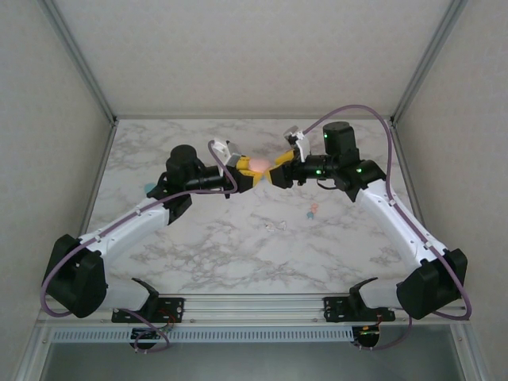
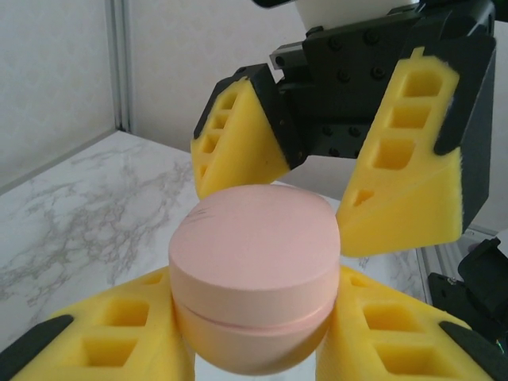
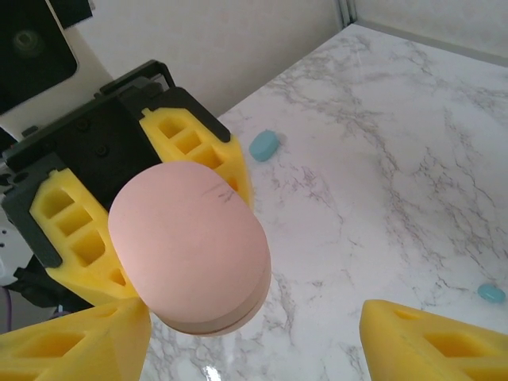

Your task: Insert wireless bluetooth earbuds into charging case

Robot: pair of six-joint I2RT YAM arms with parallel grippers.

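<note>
Your left gripper [image 1: 248, 176] clamps the pink case [image 2: 254, 270] between its 2 fingers [image 2: 103, 333], hiding its lower half. Your right gripper [image 3: 254, 349] stands spread wide either side of that case, partly cropped in its wrist view. Earbuds [image 1: 312, 210] lie tiny on the table [image 1: 198, 254]; the left arm [image 1: 135, 214] half-covers a teal case [image 1: 151, 188].

- Worktop [image 1: 238, 254]: white marble pattern with grey veins.
- Walls [image 1: 254, 48]: pale, plain panels on three sides.
- Frame posts [image 1: 79, 59]: metal, rising from the worktop's far corners.
- Rail [image 1: 254, 305]: metal, along the near edge.
</note>
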